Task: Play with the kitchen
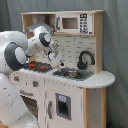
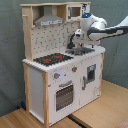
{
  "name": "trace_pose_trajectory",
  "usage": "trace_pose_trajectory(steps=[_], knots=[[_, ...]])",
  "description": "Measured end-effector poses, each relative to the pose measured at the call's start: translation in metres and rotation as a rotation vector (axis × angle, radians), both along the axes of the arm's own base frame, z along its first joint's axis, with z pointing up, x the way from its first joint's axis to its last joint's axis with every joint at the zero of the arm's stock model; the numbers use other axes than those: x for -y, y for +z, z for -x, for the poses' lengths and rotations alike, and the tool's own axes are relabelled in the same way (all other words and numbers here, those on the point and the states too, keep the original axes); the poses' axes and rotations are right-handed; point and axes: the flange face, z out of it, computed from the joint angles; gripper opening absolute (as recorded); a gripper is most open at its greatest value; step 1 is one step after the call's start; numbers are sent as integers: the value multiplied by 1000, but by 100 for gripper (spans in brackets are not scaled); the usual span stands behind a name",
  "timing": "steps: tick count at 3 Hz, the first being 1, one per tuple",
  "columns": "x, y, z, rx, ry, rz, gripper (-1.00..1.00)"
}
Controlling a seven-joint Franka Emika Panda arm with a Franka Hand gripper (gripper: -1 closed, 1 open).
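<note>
Kitchen (image 1: 65,75) stands upright on wooden tabletops, filling both exterior views (image 2: 62,70). The arm (image 2: 107,31) reaches over its counter w/ the pincer (image 1: 59,62) hanging just above the sink (image 1: 74,74), near its stove-side edge; faucet (image 1: 85,59) lies beyond, toward the first exterior view's right. The pincer is released.

arm (image 2: 117,31) cut off at the second exterior view's right, kitchen (image 1: 75,95) base cropped
</note>
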Motion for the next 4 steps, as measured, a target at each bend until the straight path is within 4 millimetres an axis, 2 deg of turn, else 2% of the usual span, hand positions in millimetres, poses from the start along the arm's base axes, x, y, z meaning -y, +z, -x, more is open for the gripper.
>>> trace_pose_trajectory(steps=[4], knots=[[25,-40,-46,-172,224,39,100]])
